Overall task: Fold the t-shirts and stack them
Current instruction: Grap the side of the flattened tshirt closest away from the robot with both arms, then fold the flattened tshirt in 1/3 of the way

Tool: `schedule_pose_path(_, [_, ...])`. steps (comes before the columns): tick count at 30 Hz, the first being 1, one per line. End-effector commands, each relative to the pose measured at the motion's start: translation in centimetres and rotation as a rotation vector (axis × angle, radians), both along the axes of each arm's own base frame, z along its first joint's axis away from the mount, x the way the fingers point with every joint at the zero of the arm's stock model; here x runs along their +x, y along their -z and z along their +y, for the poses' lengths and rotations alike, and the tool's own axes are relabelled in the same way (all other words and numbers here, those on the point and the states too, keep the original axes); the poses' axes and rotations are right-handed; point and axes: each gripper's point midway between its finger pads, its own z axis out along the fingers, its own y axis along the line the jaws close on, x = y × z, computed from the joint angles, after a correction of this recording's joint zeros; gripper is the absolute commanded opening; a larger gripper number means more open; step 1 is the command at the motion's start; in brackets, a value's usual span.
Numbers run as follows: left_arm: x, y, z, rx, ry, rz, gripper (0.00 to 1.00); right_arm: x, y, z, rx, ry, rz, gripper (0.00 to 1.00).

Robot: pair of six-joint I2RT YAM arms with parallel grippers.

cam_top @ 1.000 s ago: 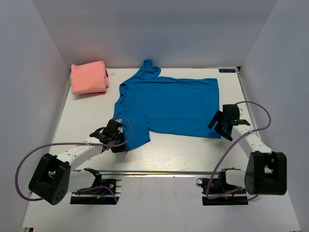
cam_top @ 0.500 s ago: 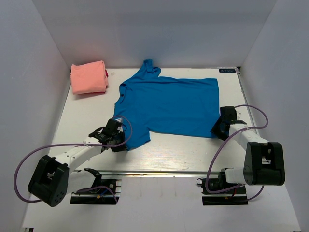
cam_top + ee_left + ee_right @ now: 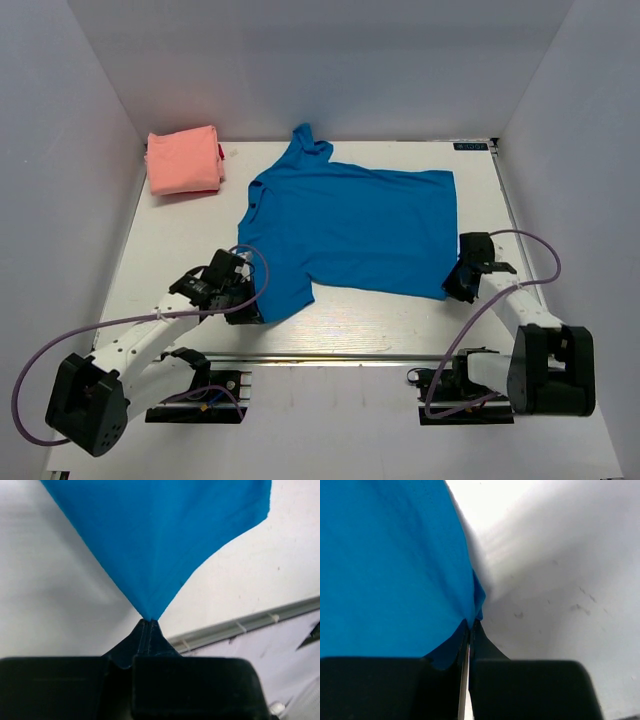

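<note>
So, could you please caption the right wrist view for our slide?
Right gripper shut on an edge of the blue t-shirt, white table alongside.

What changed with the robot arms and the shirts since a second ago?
The right gripper came down onto the near right corner of the blue t-shirt and pinched shut on it. The left gripper, still clamped on the shirt's near left end, pulled back a little toward the robot. The folded pink t-shirt stayed put.
</note>
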Motion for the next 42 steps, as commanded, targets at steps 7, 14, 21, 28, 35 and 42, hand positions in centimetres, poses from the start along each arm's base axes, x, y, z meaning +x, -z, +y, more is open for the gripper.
schedule_pose_path(7, [-1.7, -2.9, -1.2, -0.085, 0.070, 0.036, 0.00, -2.6, -1.7, -0.2, -0.013, -0.023, -0.013, 0.00])
schedule_pose_path(14, [5.7, -8.6, -4.6, -0.182, 0.093, -0.250, 0.00, 0.5, -3.2, 0.3, -0.002, -0.071, -0.065, 0.00])
schedule_pose_path(21, [12.7, -12.1, -7.2, -0.216, 0.095, -0.414, 0.00, 4.7, -5.9, 0.7, -0.001, -0.109, -0.128, 0.00])
schedule_pose_path(28, [19.5, -13.8, -6.6, -0.076, 0.002, -0.529, 0.00, 7.9, -7.0, -0.2, -0.048, -0.098, -0.117, 0.00])
schedule_pose_path(35, [24.0, -16.5, -5.9, 0.048, 0.010, -0.694, 0.00, 10.6, -7.2, -0.6, -0.082, -0.106, -0.098, 0.00])
schedule_pose_path(42, [26.4, -17.5, -4.8, 0.141, 0.014, -0.796, 0.00, 13.1, -8.7, -1.1, -0.120, -0.109, -0.130, 0.00])
